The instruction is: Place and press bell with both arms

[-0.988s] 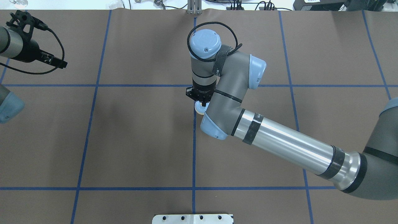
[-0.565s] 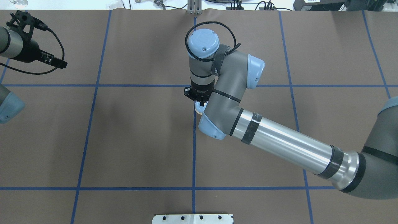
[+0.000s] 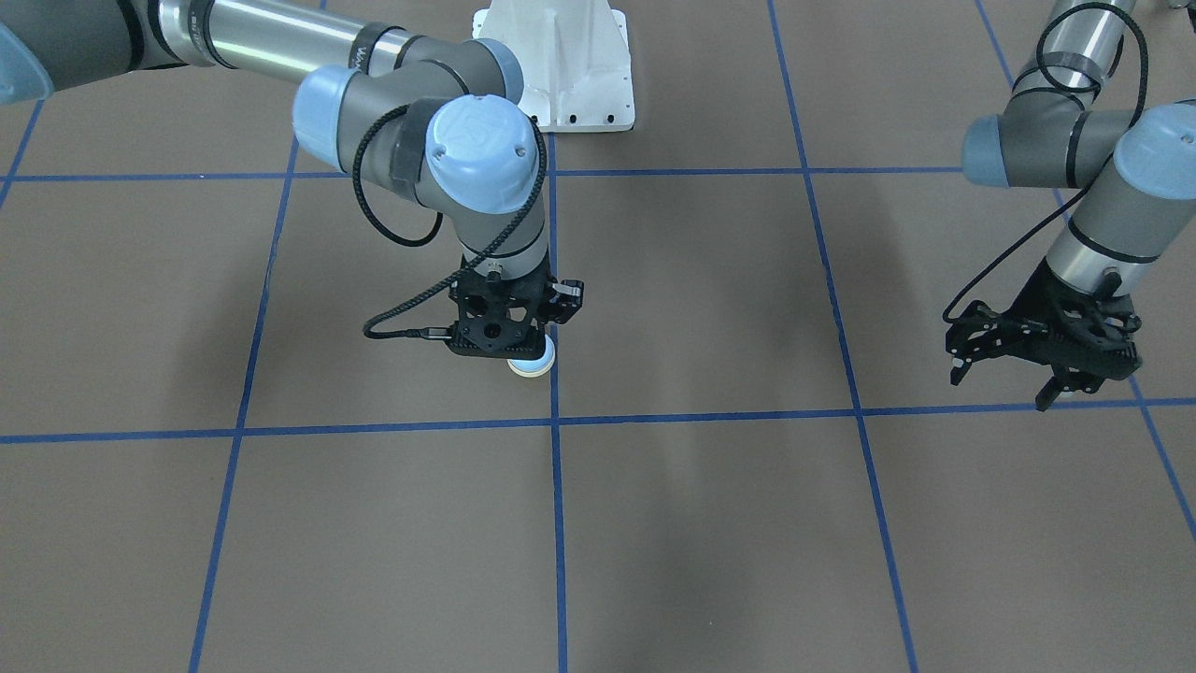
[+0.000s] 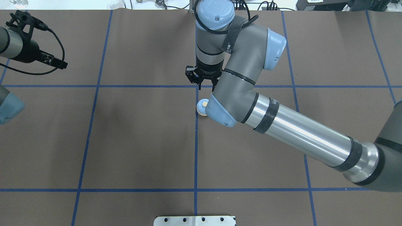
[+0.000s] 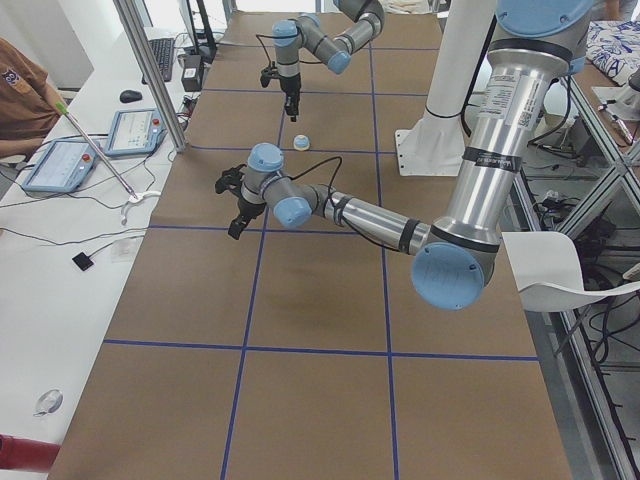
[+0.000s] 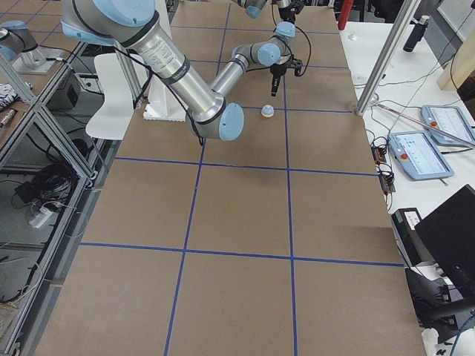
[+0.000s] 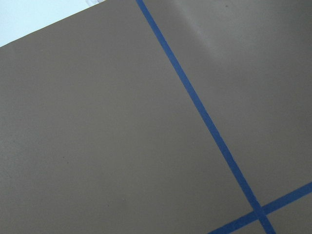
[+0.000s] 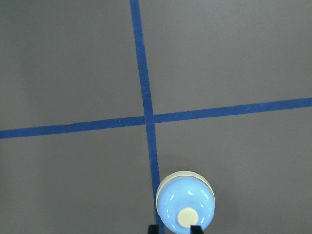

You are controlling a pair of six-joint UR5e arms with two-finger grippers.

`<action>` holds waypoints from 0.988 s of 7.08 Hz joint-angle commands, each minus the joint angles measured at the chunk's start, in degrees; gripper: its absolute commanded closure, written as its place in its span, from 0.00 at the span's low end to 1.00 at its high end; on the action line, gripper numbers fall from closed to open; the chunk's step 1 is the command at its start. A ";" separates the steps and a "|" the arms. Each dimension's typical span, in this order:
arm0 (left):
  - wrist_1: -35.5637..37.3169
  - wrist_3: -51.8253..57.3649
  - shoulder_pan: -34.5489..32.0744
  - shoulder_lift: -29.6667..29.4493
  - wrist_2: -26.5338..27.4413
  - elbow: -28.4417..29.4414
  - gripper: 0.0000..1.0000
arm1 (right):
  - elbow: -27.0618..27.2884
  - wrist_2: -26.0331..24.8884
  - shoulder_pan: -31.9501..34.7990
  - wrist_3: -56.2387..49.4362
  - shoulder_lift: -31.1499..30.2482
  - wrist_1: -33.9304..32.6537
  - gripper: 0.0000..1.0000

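Observation:
The light-blue bell [image 4: 202,107] with its cream button stands alone on the brown mat, on the centre blue line. It also shows in the front view [image 3: 533,364] and in the right wrist view [image 8: 185,206]. My right gripper [image 4: 203,83] hangs open and empty above it, slightly to the far side. Its two fingertips [image 8: 195,228] show at the bottom edge of the wrist view. My left gripper [image 3: 1000,390] is open and empty, hovering far off at the mat's left side [image 4: 59,62]. The left wrist view shows only mat, tape and a white surface past the mat's edge.
The brown mat [image 4: 138,138] carries a grid of blue tape lines [image 4: 195,150]. The white bolted pedestal [image 3: 570,75] stands at the robot's side of the table. The right forearm [image 4: 298,138] stretches over the mat's right half. Operator tablets [image 5: 75,160] lie beyond the far edge.
My right gripper has risen off the bell and is opening. The bell stays on the mat, its button now uncovered. The left arm has not moved.

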 commanded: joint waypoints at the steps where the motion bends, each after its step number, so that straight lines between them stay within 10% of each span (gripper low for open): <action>1: 2.05 3.64 -4.44 1.44 -6.13 0.02 0.00 | 19.67 0.52 6.53 -6.38 -15.31 -6.05 0.00; 3: 8.01 17.22 -12.87 5.73 -11.09 -0.07 0.00 | 29.06 4.09 15.84 -21.40 -27.83 -8.59 0.00; 7: 31.14 40.50 -27.13 7.07 -11.01 0.11 0.00 | 29.10 10.76 34.74 -57.94 -46.38 -8.44 0.00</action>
